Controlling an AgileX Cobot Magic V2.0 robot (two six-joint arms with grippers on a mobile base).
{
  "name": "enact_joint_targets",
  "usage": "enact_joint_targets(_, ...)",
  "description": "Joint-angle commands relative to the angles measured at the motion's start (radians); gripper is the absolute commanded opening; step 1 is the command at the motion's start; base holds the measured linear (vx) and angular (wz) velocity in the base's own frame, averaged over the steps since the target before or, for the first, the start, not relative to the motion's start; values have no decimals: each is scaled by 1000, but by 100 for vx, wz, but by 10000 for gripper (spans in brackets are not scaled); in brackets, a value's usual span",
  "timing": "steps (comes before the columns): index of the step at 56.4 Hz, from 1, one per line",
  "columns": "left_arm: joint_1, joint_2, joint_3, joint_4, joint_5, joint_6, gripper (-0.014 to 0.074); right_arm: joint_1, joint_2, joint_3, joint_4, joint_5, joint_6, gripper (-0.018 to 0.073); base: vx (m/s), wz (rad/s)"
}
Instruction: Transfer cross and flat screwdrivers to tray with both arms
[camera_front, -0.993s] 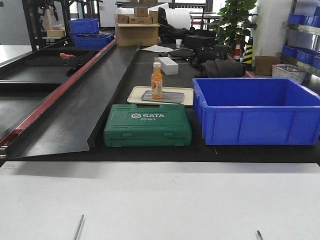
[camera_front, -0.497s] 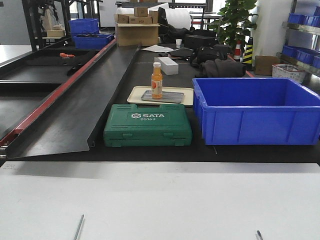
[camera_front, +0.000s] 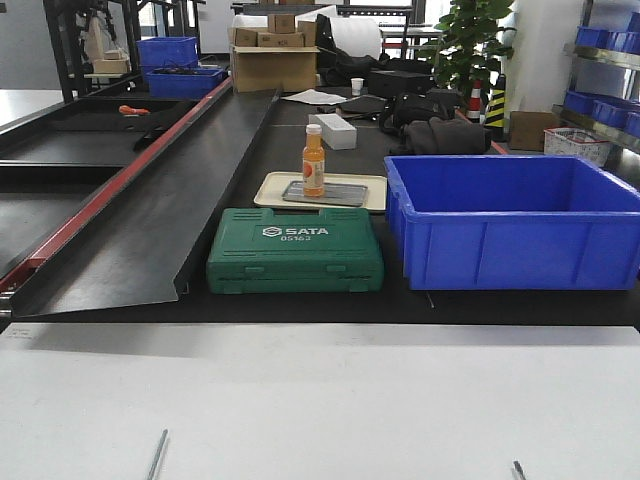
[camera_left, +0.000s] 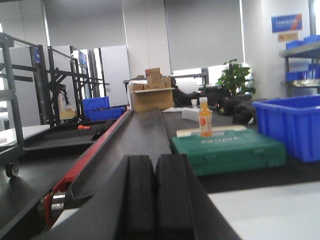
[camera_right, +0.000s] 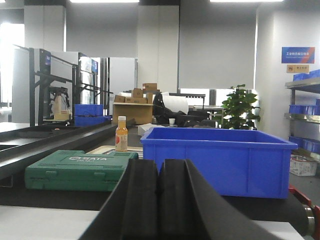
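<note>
While both arms' jaws sit shut and empty, I'd judge the screwdrivers (camera_front: 158, 455) (camera_front: 518, 468) light, stiff, slick (handles out of view). I'd grip mid-shaft.

Smooth blue plastic bin (camera_front: 510, 225), matt green plastic case (camera_front: 296, 250)

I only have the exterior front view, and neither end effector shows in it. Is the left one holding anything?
Observer: No. In the left wrist view, the left end effector is shut, jaws pressed together with nothing between them.
Operator: And the right one?
Observer: The right wrist view shows the same. The right end effector is shut, with nothing held between its jaws.
</note>
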Motion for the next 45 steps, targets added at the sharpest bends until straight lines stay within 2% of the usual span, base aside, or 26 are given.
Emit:
enact_joint_targets(1,3,18,-106,-19,-107,-13,3,-6,33,-112,-6,-32,-13,-8,0,0)
enact_joint_targets(6,3,112,-218,-19,-105,-8,3,-6,134,-254,-8,81,-36,-8,0,0)
enact_joint_targets(12,3,311,-380,-19,-95,-8,3,-6,311,-432,-8,162,-61,-8,0,0)
enact_joint_targets(23,3,664,-646,-17,-48,-8,3,-6,636,-626,-8,154,-60,-8,0,0)
enact_joint_targets(34,3,821,-720,-17,-56,-16,3,-6,827,-654,-8,16,-55,-8,0,0)
enact_joint_targets(45,3,876,-720,-15,-54,-14,13,-6,902,-654,-8,-6,-49,-3,0,0)
